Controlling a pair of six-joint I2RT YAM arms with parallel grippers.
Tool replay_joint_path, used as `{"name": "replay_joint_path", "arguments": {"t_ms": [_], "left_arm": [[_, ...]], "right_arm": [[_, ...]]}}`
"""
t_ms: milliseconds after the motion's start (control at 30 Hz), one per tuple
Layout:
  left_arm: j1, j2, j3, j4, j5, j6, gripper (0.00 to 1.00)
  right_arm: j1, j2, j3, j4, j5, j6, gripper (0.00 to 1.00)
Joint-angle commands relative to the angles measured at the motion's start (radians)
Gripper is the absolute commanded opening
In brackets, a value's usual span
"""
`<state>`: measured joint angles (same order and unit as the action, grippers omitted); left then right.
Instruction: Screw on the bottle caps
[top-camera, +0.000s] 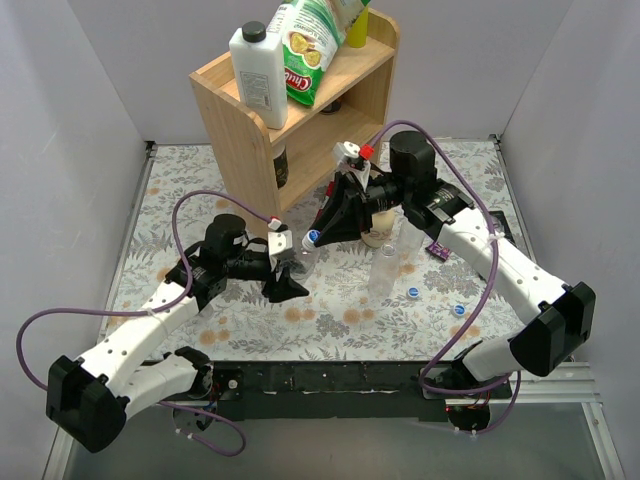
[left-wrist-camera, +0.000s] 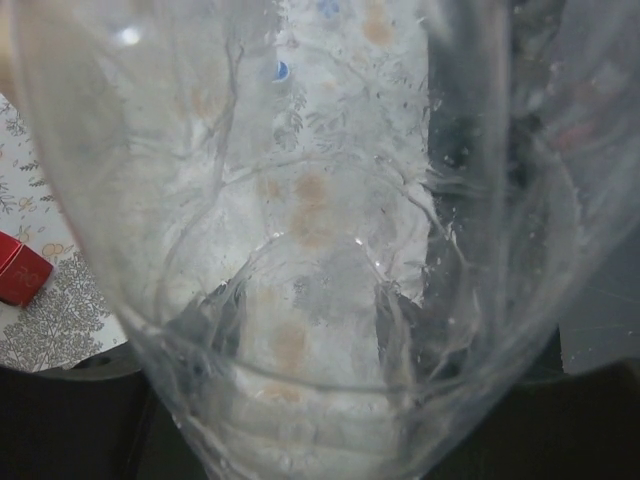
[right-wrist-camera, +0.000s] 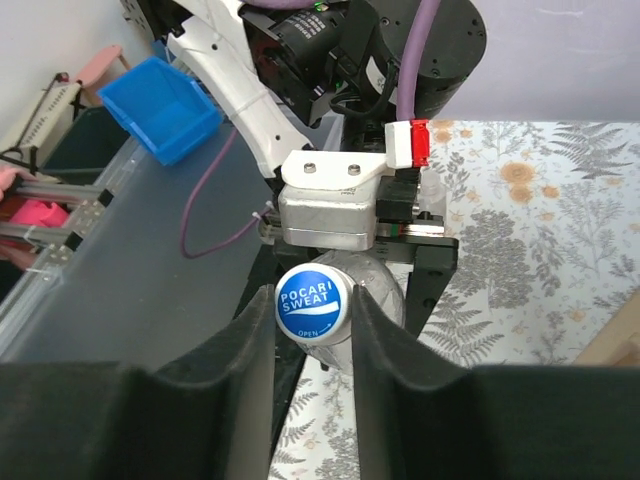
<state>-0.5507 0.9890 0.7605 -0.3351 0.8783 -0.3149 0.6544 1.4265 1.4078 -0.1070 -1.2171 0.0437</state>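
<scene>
My left gripper (top-camera: 288, 264) is shut on a clear bottle (top-camera: 298, 253) and holds it roughly upright above the table, neck pointing up. The bottle fills the left wrist view (left-wrist-camera: 320, 250). A blue cap (top-camera: 313, 238) reading POCARI SWEAT sits on its neck (right-wrist-camera: 312, 303). My right gripper (right-wrist-camera: 312, 320) is closed on this cap, with a finger (right-wrist-camera: 240, 350) against each side. Two more clear bottles (top-camera: 383, 270) (top-camera: 410, 240) stand uncapped to the right. Two loose blue caps (top-camera: 413, 293) (top-camera: 459, 310) lie on the table near them.
A wooden shelf (top-camera: 250, 130) stands at the back with a white jug (top-camera: 258, 70) and a green snack bag (top-camera: 310, 50) on top. A beige soap bottle (top-camera: 380, 228) stands behind my right gripper. A small purple item (top-camera: 438, 250) lies under the right arm.
</scene>
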Motion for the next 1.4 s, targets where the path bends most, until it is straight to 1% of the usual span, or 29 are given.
{"name": "replay_joint_path", "arguments": {"t_ms": [0,33,67,100,133,167,200,233,267,300,367,400,433,467,500,533,567,600,633,667,700,733,767,900,967,1033,1133,1233,1367], "left_arm": [[-0.006,0.002,0.007,0.096,0.035,-0.088,0.0],[-0.006,0.005,0.0,0.138,0.021,-0.122,0.0],[-0.006,0.011,0.0,0.16,-0.004,-0.147,0.0],[-0.006,0.011,-0.012,0.194,-0.1,-0.183,0.0],[-0.014,0.007,-0.021,0.268,-0.195,-0.301,0.0],[-0.018,0.004,-0.027,0.286,-0.281,-0.337,0.0],[-0.028,0.005,-0.032,0.289,-0.35,-0.354,0.0],[-0.046,0.017,-0.03,0.288,-0.496,-0.368,0.0],[-0.049,0.023,-0.03,0.288,-0.543,-0.378,0.0],[-0.049,0.03,-0.029,0.286,-0.58,-0.381,0.0],[-0.048,0.04,-0.021,0.271,-0.595,-0.356,0.0],[-0.046,0.036,-0.02,0.262,-0.57,-0.334,0.0],[-0.037,0.028,-0.024,0.236,-0.483,-0.301,0.0],[-0.028,0.004,-0.029,0.219,-0.428,-0.243,0.0],[-0.017,-0.012,-0.038,0.2,-0.367,-0.202,0.0],[0.012,-0.029,-0.049,0.155,-0.296,-0.167,0.0],[0.024,-0.044,-0.053,0.133,-0.207,-0.105,0.0],[0.034,-0.065,-0.056,0.11,-0.167,-0.072,0.0],[0.047,-0.067,-0.049,0.052,-0.133,-0.04,0.0],[0.049,-0.067,-0.043,0.018,-0.071,0.008,0.0],[0.048,-0.058,-0.038,-0.011,-0.043,0.084,0.0],[0.049,-0.05,-0.03,-0.066,-0.018,0.123,0.0],[0.049,-0.043,-0.024,-0.087,0.01,0.147,0.0],[0.048,-0.004,-0.013,-0.096,0.102,0.151,0.0],[0.049,0.025,-0.006,-0.097,0.12,0.142,0.0],[0.049,0.048,0.005,-0.096,0.134,0.139,0.0],[0.049,0.057,0.007,-0.085,0.139,0.139,0.0],[0.049,0.056,0.007,-0.058,0.137,0.111,0.0],[0.049,0.05,0.007,-0.038,0.133,0.094,0.0]], "right_arm": [[0.001,-0.029,-0.021,0.007,0.097,-0.041,0.21],[0.004,-0.032,-0.023,0.001,0.123,-0.041,0.18],[0.005,-0.038,-0.021,-0.011,0.211,-0.041,0.13],[0.016,-0.04,-0.014,-0.049,0.276,-0.041,0.03],[0.017,-0.044,-0.007,-0.069,0.339,-0.036,0.01],[0.02,-0.044,0.005,-0.103,0.529,0.031,0.01],[0.039,-0.04,0.047,-0.203,0.645,0.074,0.01],[0.048,-0.031,0.078,-0.25,0.738,0.103,0.01],[0.053,-0.006,0.104,-0.285,0.86,0.123,0.01],[0.057,0.005,0.126,-0.324,0.884,0.143,0.01],[0.06,0.034,0.167,-0.321,0.835,0.131,0.01],[0.054,0.038,0.177,-0.309,0.797,0.095,0.11],[0.044,0.038,0.172,-0.245,0.73,0.053,0.27],[0.022,0.032,0.163,-0.205,0.536,0.029,0.52],[-0.025,0.028,0.151,-0.165,0.44,0.019,0.59],[-0.047,0.023,0.123,-0.083,0.284,0.016,0.62],[-0.064,0.006,0.111,-0.056,0.233,0.009,0.74],[-0.081,-0.001,0.099,-0.036,0.193,-0.005,0.76],[-0.085,-0.008,0.088,-0.027,0.157,-0.031,0.79],[-0.087,-0.012,0.074,-0.019,0.096,-0.039,0.85],[-0.087,-0.014,0.065,-0.016,0.07,-0.041,0.87],[-0.085,-0.014,0.054,-0.007,0.032,-0.039,0.89],[-0.084,-0.015,0.031,0.018,0.019,-0.031,0.9],[-0.055,-0.012,0.019,0.024,-0.022,-0.041,0.91],[-0.044,-0.006,0.023,0.012,-0.035,-0.106,0.92],[-0.024,0.005,0.042,-0.04,-0.045,-0.14,0.92],[-0.004,0.005,0.046,-0.085,-0.05,-0.189,0.91],[0.011,0.003,0.039,-0.111,-0.044,-0.226,0.87],[0.014,0.002,0.02,-0.096,-0.03,-0.229,0.77]]}}
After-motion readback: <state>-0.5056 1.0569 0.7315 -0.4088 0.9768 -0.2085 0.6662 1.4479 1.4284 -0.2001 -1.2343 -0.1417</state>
